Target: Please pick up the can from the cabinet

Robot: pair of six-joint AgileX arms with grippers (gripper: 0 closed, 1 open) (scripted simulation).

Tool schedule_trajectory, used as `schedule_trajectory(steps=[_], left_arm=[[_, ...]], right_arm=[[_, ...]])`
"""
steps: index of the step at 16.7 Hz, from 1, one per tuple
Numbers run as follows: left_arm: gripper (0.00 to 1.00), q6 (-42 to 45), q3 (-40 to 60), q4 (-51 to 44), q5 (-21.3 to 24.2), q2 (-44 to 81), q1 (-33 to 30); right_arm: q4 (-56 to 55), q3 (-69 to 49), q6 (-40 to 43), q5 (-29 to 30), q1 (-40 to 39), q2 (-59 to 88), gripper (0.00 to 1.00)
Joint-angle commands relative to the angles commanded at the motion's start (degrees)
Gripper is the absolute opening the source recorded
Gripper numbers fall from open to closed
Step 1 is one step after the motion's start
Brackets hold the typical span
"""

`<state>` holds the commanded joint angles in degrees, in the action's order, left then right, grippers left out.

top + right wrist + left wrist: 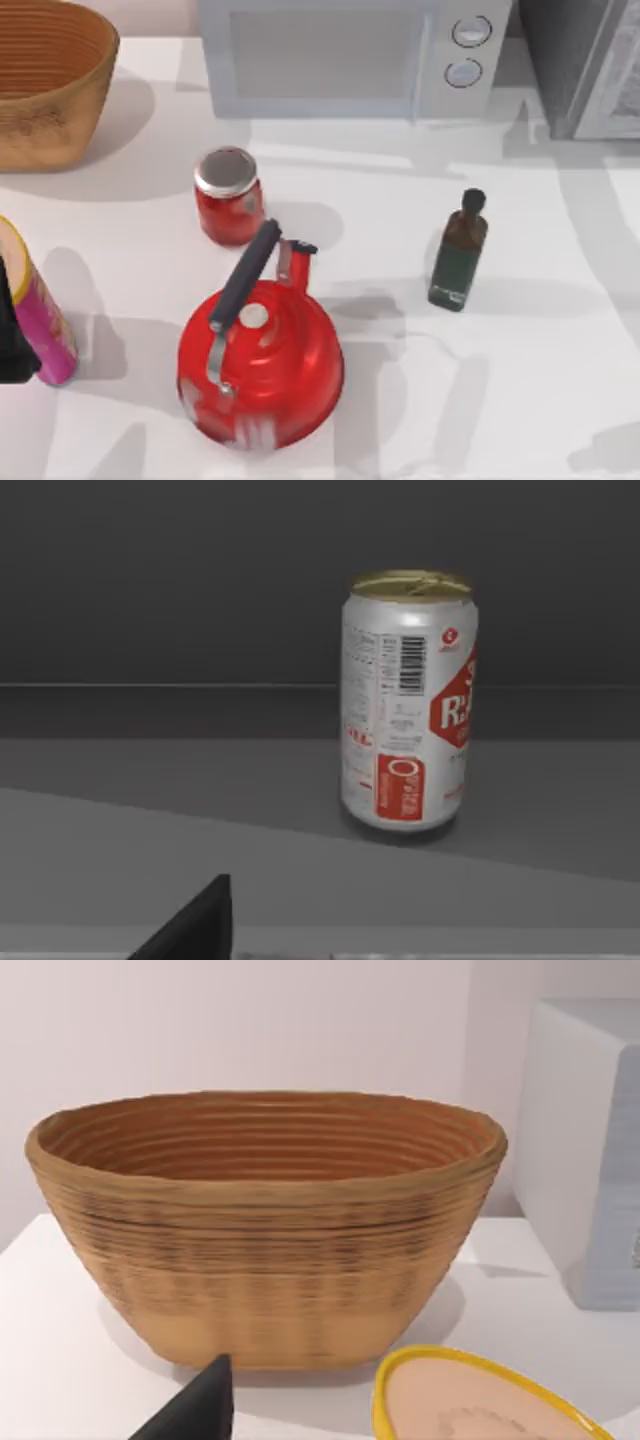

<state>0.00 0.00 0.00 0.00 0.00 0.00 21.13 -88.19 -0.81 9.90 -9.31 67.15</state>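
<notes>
Looking through the right wrist view, we see the can (408, 702) standing upright on a dark grey shelf of the cabinet (180, 610), silver with red labelling and a gold top, well apart from our right gripper, of which a dark fingertip (195, 925) shows at the frame's edge; we cannot tell how wide that gripper stands. From the top view, the cabinet (585, 60) sits at the desk's far right corner, beside a microwave (345, 55). On the white desk (540, 380) stand a red kettle (262, 365), a red jar (229, 197) with a metal lid, and a dark bottle (459, 252). Our left arm sits at the left edge beside a pink tube (40, 310), facing a woven basket (265, 1225); we cannot tell its gripper's state either.
</notes>
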Motion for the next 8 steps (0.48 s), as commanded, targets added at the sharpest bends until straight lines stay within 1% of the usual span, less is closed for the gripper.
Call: schedule_trajectory(steps=[2,4,8], left_arm=[[1.0,0.0,0.0,0.0,0.0,0.0,0.0],[1.0,0.0,0.0,0.0,0.0,0.0,0.0],[1.0,0.0,0.0,0.0,0.0,0.0,0.0]], right_arm=[[1.5,-6.3,-0.1,0.7,-0.7,4.8,1.0],[2.4,-10.2,-0.1,1.2,-1.1,7.8,1.0],[2.8,-11.6,-0.1,1.4,-1.3,8.9,1.0]])
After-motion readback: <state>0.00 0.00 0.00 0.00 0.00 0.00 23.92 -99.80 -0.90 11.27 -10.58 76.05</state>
